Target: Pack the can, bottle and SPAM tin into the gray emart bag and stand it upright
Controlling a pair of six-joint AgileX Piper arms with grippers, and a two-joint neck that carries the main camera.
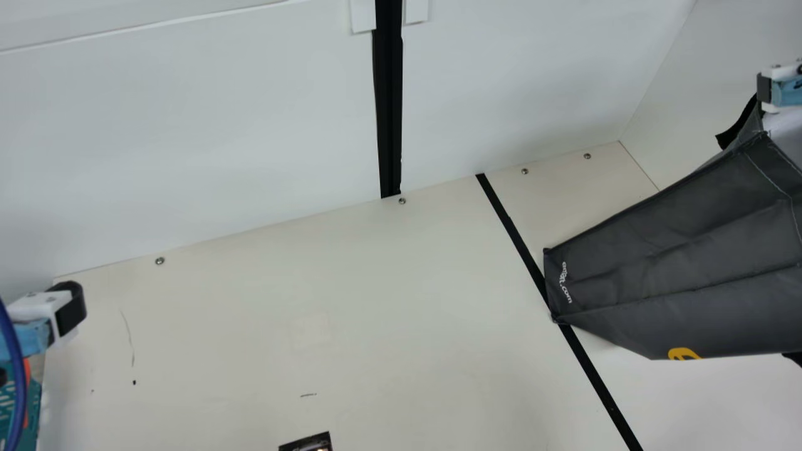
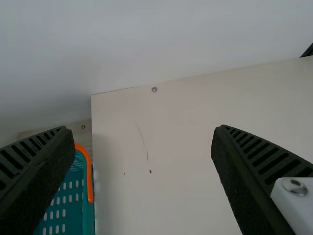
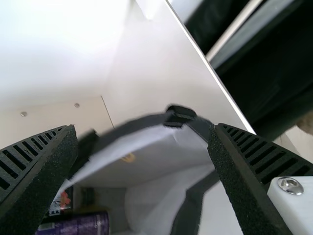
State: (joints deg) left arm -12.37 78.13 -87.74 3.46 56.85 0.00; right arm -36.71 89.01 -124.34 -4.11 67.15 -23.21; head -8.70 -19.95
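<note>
Cloth of the gray emart bag (image 1: pixel 677 269), likely floppy, best pinched by its rim (image 1: pixel 775 168), slanted at 3 o'clock in the main view. Left wrist view: left end effector (image 2: pixel 139 127) gaped, empty. Right wrist view: right end effector (image 3: pixel 143 127) gaped, empty; a purple cylinder (image 3: pixel 78 225) lay bagged at 7 o'clock.

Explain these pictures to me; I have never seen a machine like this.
Two robot arms work at a cream table, each ending in a two-fingered gripping tool. The main picture comes from a camera on the neck between them, the other two from the arms' wrists.

At the right, the gray bag slants, its base toward the table's middle. Inside are a purple cylinder and a dark item with a red pattern. A teal basket is at the table's left end.

The left tool is open and empty. The right tool is open at the bag's mouth; whether it touches the bag, I cannot tell.
</note>
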